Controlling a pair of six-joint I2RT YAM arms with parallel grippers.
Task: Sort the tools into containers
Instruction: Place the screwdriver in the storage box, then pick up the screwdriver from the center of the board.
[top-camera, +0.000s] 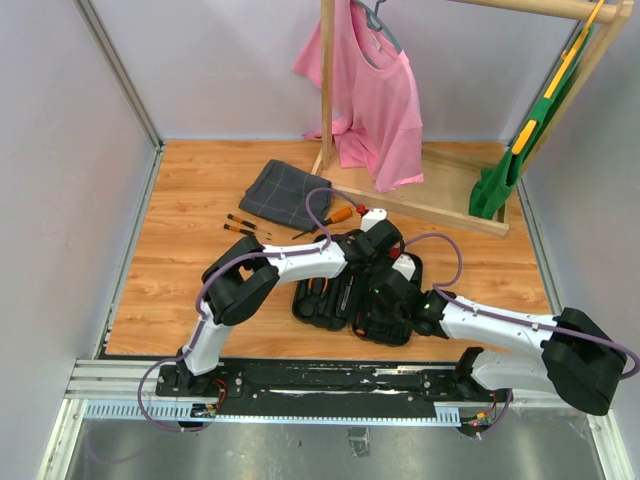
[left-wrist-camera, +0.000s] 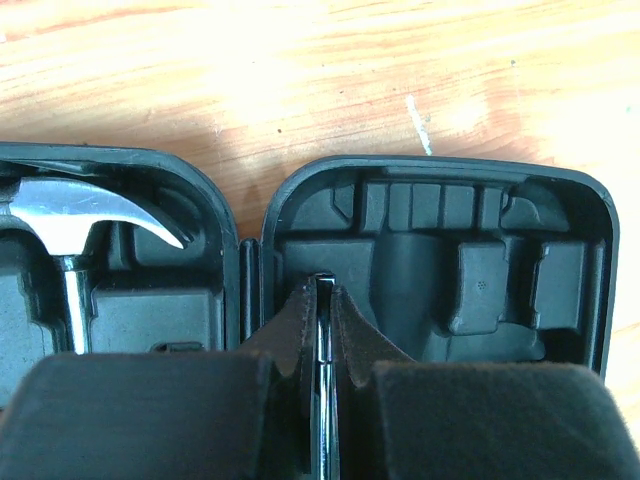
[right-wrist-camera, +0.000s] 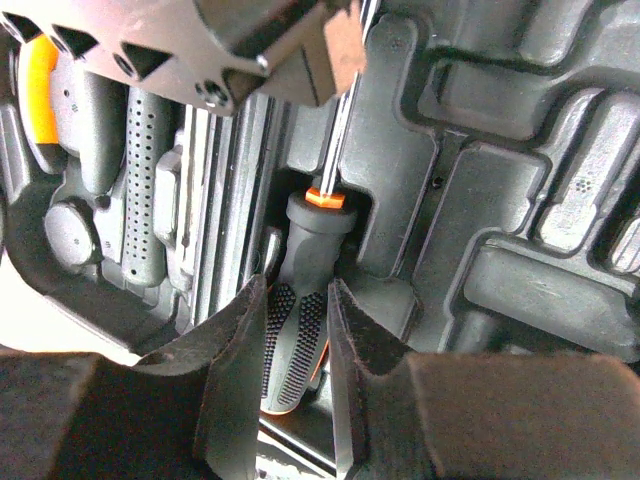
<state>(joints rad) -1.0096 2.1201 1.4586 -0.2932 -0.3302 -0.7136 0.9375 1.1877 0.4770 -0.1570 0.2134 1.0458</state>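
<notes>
Left gripper (left-wrist-camera: 322, 300) and right gripper (right-wrist-camera: 295, 290) are both clamped on one screwdriver (right-wrist-camera: 300, 240) over the open case (left-wrist-camera: 592, 260).

Left fingers (left-wrist-camera: 290, 330) pinch the thin metal shaft, while the right fingers (right-wrist-camera: 240, 360) are closed on the black, orange-trimmed handle, which sits low in a moulded channel just beside the case's hinge. A hammer (left-wrist-camera: 60, 215) lies in a recess of the other half, its steel claw near the rim. Two more slim screwdrivers (top-camera: 245, 225) lie on the wooden table (left-wrist-camera: 300, 80) beyond the case, near a folded grey cloth (top-camera: 285, 190) and well apart from both grippers.
</notes>
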